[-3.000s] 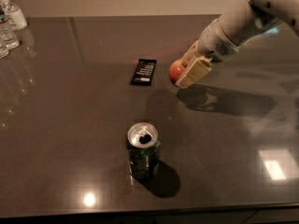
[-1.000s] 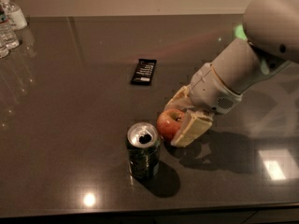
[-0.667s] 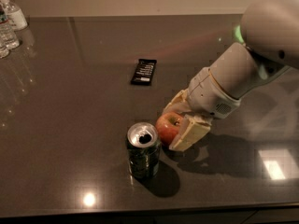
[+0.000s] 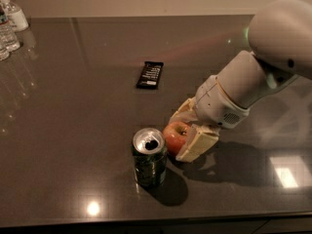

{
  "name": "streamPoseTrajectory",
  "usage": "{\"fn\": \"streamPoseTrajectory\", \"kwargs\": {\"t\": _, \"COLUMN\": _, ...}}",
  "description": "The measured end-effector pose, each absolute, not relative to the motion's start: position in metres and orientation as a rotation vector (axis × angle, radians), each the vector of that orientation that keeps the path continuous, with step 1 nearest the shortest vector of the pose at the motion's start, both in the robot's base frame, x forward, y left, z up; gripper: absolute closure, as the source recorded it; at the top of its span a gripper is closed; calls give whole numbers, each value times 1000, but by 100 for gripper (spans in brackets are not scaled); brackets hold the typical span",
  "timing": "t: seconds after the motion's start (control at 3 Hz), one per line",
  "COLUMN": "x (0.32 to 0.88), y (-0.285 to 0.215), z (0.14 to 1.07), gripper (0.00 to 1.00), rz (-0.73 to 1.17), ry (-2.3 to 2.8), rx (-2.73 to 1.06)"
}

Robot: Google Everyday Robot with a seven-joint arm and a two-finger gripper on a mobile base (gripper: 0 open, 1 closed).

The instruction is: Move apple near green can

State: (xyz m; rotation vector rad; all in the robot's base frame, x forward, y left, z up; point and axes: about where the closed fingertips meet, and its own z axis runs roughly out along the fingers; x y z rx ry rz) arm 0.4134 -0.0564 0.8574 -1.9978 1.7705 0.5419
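Observation:
The green can (image 4: 149,158) stands upright on the dark table (image 4: 73,111) near its front edge, silver top with open tab facing up. The red-orange apple (image 4: 174,136) sits low at the table surface just right of the can, almost touching it. My gripper (image 4: 184,133) comes in from the right on a white arm and is opening around the apple, one beige finger (image 4: 197,145) in front of it and the other behind. The far side of the apple is hidden by the fingers.
A flat black bar wrapper (image 4: 149,75) lies on the table behind the can and apple. Clear plastic bottles (image 4: 10,24) stand at the far left corner. The table's front edge runs just below the can.
My gripper has carried the apple from the back right, near the black wrapper, down and left to the can's right side, and lowered it slightly.

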Motion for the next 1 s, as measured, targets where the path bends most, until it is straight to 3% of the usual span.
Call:
{"fn": "streamPoseTrajectory", "kwargs": {"t": 0.33, "x": 413, "y": -55, "z": 858, "gripper": 13, "rz": 540, "ry": 1768, "rx": -2001}}
{"fn": "streamPoseTrajectory", "kwargs": {"t": 0.67, "x": 412, "y": -54, "z": 858, "gripper": 0, "rz": 539, "ry": 1766, "rx": -2004}}
{"fn": "streamPoseTrajectory", "kwargs": {"t": 1.0, "x": 412, "y": -54, "z": 858, "gripper": 0, "rz": 539, "ry": 1766, "rx": -2004}}
